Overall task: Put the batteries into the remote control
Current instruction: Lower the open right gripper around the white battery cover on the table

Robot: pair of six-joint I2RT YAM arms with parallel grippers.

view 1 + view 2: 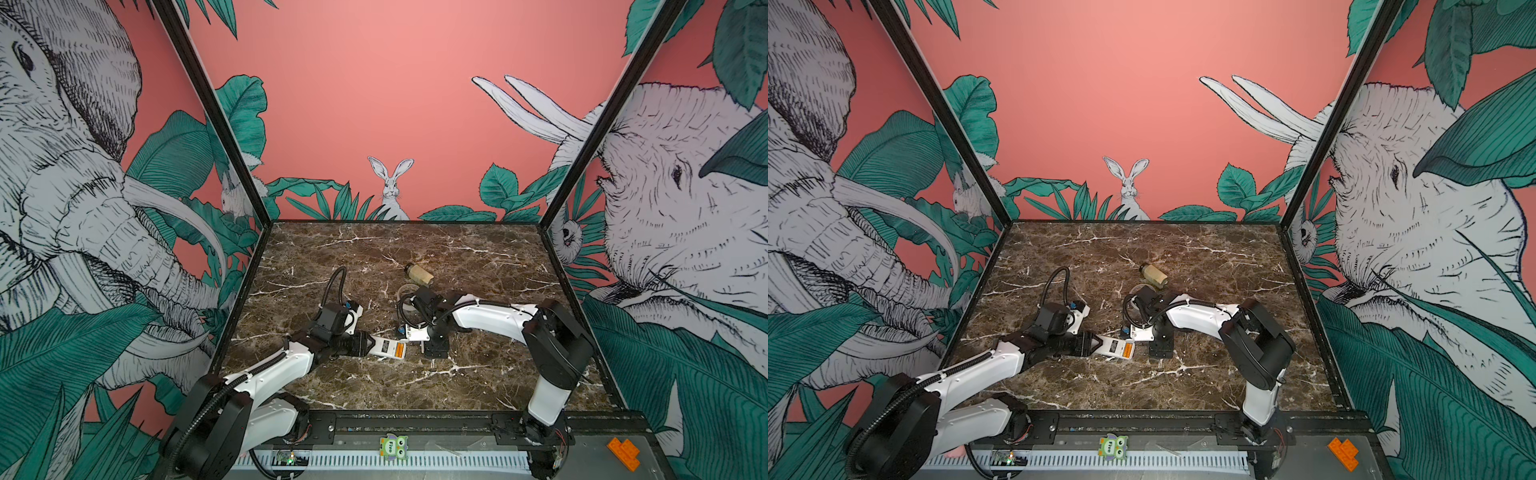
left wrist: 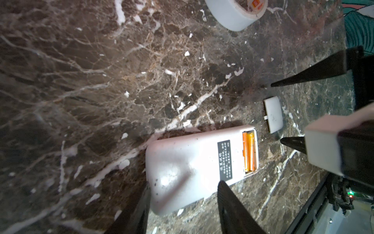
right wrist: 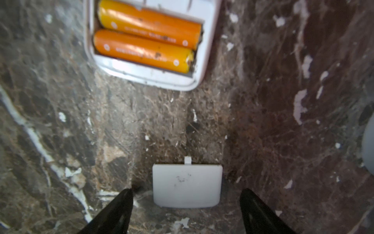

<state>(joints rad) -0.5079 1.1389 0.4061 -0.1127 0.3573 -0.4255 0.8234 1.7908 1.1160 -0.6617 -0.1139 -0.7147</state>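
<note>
Tabletop (image 1: 478, 257) of brown marble — jungle-mural walls (image 1: 374, 104)

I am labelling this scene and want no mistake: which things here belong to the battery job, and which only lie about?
For the job:
remote control, back up
batteries, both in its open bay
battery cover, loose on the table
left gripper, gripping the remote control
right gripper, open around the cover

Lying about:
tape roll
beige bottle, on its side
orange bricks

Left tool (image 2: 185, 194) clamped; right tool (image 3: 186, 191) spread wide.
</note>
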